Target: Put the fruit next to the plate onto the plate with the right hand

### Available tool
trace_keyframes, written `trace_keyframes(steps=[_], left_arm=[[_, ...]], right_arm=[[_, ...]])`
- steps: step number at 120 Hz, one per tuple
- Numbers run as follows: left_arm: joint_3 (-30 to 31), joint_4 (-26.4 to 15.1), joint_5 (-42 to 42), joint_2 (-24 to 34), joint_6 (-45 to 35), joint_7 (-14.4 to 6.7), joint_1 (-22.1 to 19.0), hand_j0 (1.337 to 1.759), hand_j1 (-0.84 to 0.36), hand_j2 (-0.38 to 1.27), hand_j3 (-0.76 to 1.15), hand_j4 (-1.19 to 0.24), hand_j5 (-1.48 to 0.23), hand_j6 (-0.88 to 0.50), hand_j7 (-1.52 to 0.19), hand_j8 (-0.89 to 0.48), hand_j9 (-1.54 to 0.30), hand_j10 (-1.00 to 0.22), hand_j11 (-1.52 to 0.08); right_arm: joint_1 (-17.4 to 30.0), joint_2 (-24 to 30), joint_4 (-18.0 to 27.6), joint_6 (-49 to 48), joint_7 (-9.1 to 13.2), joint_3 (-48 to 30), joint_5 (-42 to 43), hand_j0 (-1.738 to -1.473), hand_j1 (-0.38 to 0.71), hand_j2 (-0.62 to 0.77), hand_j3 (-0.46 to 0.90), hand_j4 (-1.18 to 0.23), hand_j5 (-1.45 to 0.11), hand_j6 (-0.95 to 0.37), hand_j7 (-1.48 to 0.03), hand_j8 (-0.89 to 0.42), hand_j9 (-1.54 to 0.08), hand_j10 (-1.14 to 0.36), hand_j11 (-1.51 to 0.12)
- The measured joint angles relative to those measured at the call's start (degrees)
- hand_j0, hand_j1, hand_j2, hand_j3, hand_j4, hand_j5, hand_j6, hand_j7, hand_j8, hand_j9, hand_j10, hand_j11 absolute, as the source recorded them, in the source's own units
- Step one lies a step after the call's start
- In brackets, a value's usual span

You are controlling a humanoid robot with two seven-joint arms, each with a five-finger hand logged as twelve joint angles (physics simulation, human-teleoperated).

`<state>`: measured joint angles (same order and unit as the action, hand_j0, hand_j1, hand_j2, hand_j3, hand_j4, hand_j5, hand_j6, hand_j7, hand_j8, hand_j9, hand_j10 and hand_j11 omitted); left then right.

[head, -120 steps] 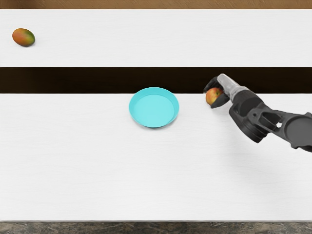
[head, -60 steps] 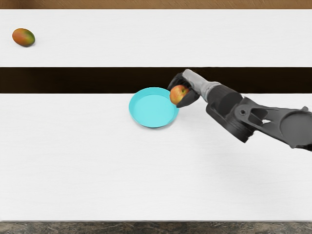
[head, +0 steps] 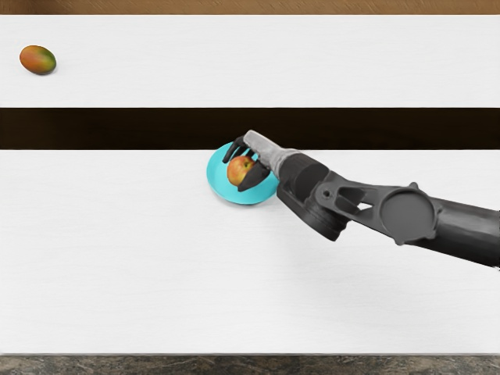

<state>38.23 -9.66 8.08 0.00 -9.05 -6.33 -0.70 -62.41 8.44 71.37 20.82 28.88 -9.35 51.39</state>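
The fruit (head: 238,170), round and red shading to yellow-orange, sits inside the grasp of the right hand (head: 251,160), which is closed around it. Dark fingers (head: 251,183) curl under and around its right side, and others show over its top edge, so only the fruit's left face is visible. The fruit lies over the inner area of the plate (head: 219,183), near the plate's centre. Whether it rests on the plate's surface or is held just above it cannot be told from this view.

The plate is a shallow turquoise dish. Its left rim and lower rim are clear, while the hand and wrist cover its right part. It stands on the near table (head: 156,266), a white top, close to that table's far edge and a little left of the middle of that edge.

The right arm (head: 406,219), dark grey with a round joint, stretches from the right edge across the near table to the plate.

A dark gap (head: 117,129) separates the near table from the far table (head: 273,62), also white. Near the far table's left edge lies a second fruit (head: 37,59), oval and green-orange, well apart from the plate.
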Motion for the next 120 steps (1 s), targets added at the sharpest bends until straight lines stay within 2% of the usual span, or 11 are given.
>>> trace_keyframes(steps=[13,23,39,51,63,74,87,106,120], left_arm=[[0.00,-0.01,-0.01,0.00,0.00,0.00,0.00,1.658,0.07,0.05,0.00,-0.23,-0.30,-0.23,-0.30,-0.23,-0.30,-0.23,-0.30],[0.00,-0.01,0.00,0.00,0.00,0.00,0.00,1.658,0.07,0.05,0.00,-0.23,-0.30,-0.23,-0.30,-0.23,-0.30,-0.23,-0.30],[0.00,0.00,-0.02,0.00,0.00,0.00,0.00,1.658,0.07,0.05,0.00,-0.23,-0.30,-0.23,-0.30,-0.23,-0.30,-0.23,-0.30],[0.03,-0.06,0.00,0.00,0.00,0.00,0.00,1.658,0.07,0.05,0.00,-0.23,-0.30,-0.23,-0.30,-0.23,-0.30,-0.23,-0.30],[0.04,0.07,-0.04,0.00,0.00,0.00,-0.48,1.658,0.07,0.05,0.00,-0.23,-0.30,-0.23,-0.30,-0.23,-0.30,-0.23,-0.30],[0.07,-0.11,-0.05,0.00,0.00,-0.03,-1.75,1.658,0.07,0.05,0.00,-0.23,-0.30,-0.23,-0.30,-0.23,-0.30,-0.23,-0.30],[0.08,-0.03,-0.10,0.00,0.00,-0.07,-2.97,1.658,0.07,0.05,0.00,-0.23,-0.30,-0.23,-0.30,-0.23,-0.30,-0.23,-0.30],[0.10,0.39,-0.15,0.00,0.00,-0.17,-2.99,1.658,0.07,0.05,0.00,-0.23,-0.30,-0.23,-0.30,-0.23,-0.30,-0.23,-0.30],[0.13,0.51,-0.15,0.00,0.00,-0.23,-2.99,1.658,0.07,0.05,0.00,-0.23,-0.30,-0.23,-0.30,-0.23,-0.30,-0.23,-0.30]], right_arm=[[0.08,-0.48,-0.25,2.26,0.02,-0.11,0.35,-1.658,0.06,0.06,0.00,-0.38,-0.55,-0.28,-0.52,-0.25,-0.55,-0.37,-0.54],[-0.02,0.07,0.26,3.33,-0.02,-0.35,0.39,-1.658,-0.06,0.04,0.00,-0.27,-0.38,-0.20,-0.37,-0.18,-0.38,-0.26,-0.38],[-0.32,6.35,5.55,1.63,-0.30,-2.67,-1.14,-1.658,-0.18,0.01,0.00,-0.16,-0.23,-0.13,-0.22,-0.12,-0.23,-0.16,-0.22],[0.36,11.14,7.92,-9.10,-1.11,-8.26,-6.08,-1.658,-0.22,0.01,0.00,-0.12,-0.16,-0.09,-0.15,-0.09,-0.16,-0.11,-0.16],[1.71,17.62,8.56,-25.51,-4.86,-14.32,-13.99,-1.658,-0.25,0.00,0.00,-0.09,-0.12,-0.07,-0.12,-0.07,-0.12,-0.09,-0.12],[3.00,24.23,7.42,-39.14,-10.35,-17.46,-20.33,-1.658,-0.27,0.00,0.00,-0.07,-0.10,-0.06,-0.09,-0.06,-0.10,-0.07,-0.09],[4.14,29.93,5.81,-49.78,-15.01,-18.93,-25.59,-1.658,-0.28,0.00,0.00,-0.06,-0.08,-0.05,-0.08,-0.05,-0.08,-0.06,-0.08],[5.27,34.30,3.63,-54.50,-18.35,-19.56,-28.93,-1.658,-0.29,-0.01,0.00,-0.05,-0.07,-0.05,-0.06,-0.05,-0.07,-0.05,-0.07],[6.42,37.69,3.13,-55.39,-19.52,-19.66,-30.11,-1.658,-0.30,-0.01,0.00,-0.05,-0.06,-0.05,-0.06,-0.04,-0.06,-0.05,-0.06]])
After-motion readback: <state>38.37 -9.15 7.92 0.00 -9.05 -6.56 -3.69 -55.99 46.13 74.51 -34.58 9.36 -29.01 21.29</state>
